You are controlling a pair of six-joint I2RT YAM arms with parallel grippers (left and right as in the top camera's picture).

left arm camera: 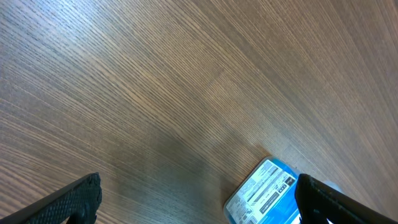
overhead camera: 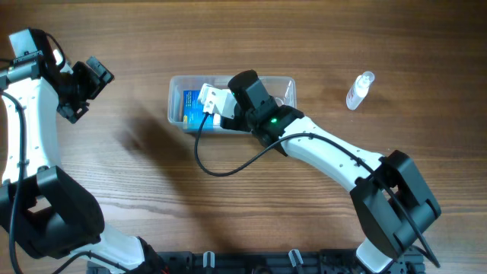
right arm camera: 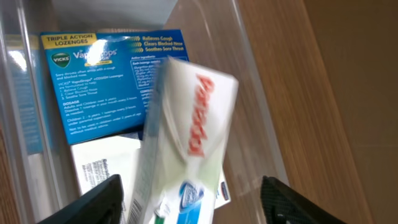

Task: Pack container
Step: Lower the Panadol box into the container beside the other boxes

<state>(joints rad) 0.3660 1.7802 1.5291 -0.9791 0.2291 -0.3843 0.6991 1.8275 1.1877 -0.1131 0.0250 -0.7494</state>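
The clear plastic container (overhead camera: 176, 114) sits at the table's middle back. In it lie a blue Vicks lozenge box (right arm camera: 93, 81) and a white printed box (right arm camera: 102, 165). A white toothpaste box (right arm camera: 186, 130) is blurred and tilted over them, between my right gripper's (right arm camera: 193, 199) spread fingers, which do not press on it. In the overhead view my right gripper (overhead camera: 228, 110) is over the container with the white box (overhead camera: 211, 99) at its tip. My left gripper (overhead camera: 87, 87) is open and empty at the far left, above bare wood (left arm camera: 199, 202). Another blue item (left arm camera: 264, 193) shows at the lower right of the left wrist view.
A small clear bottle (overhead camera: 359, 90) stands upright to the right of the container. A black cable (overhead camera: 217, 169) loops from the right arm onto the table in front of the container.
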